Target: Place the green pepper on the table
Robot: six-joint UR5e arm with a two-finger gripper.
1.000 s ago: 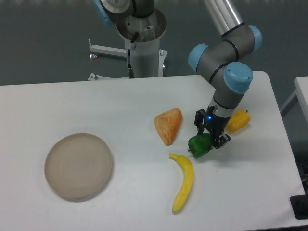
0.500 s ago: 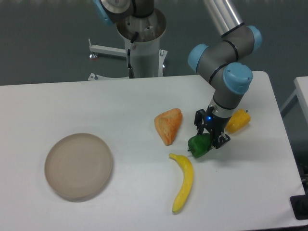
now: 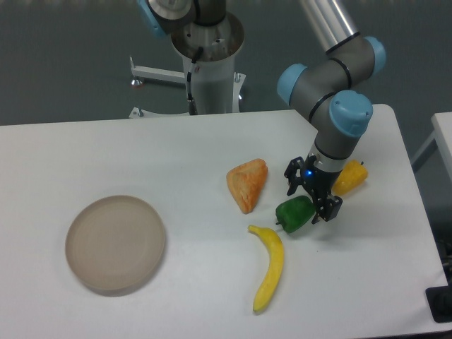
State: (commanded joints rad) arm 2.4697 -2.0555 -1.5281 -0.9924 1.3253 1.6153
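Observation:
The green pepper point(image 3: 294, 213) lies on the white table point(image 3: 176, 155), right of centre, its stem pointing left toward the banana. My gripper point(image 3: 311, 200) hangs directly over the pepper's right end. Its fingers point(image 3: 332, 210) are spread apart, one on each side of the pepper, so it is open and no longer squeezing the pepper. The pepper's far right side is hidden behind the gripper.
An orange wedge point(image 3: 248, 183) lies just left of the pepper. A banana point(image 3: 269, 267) lies in front of it, and a yellow-orange pepper point(image 3: 350, 176) sits behind the gripper. A round beige plate point(image 3: 116, 244) is at the front left. The table's right edge is close.
The gripper's fingers have spread wider and let go of the green pepper. More of the pepper shows now, and it rests on the table.

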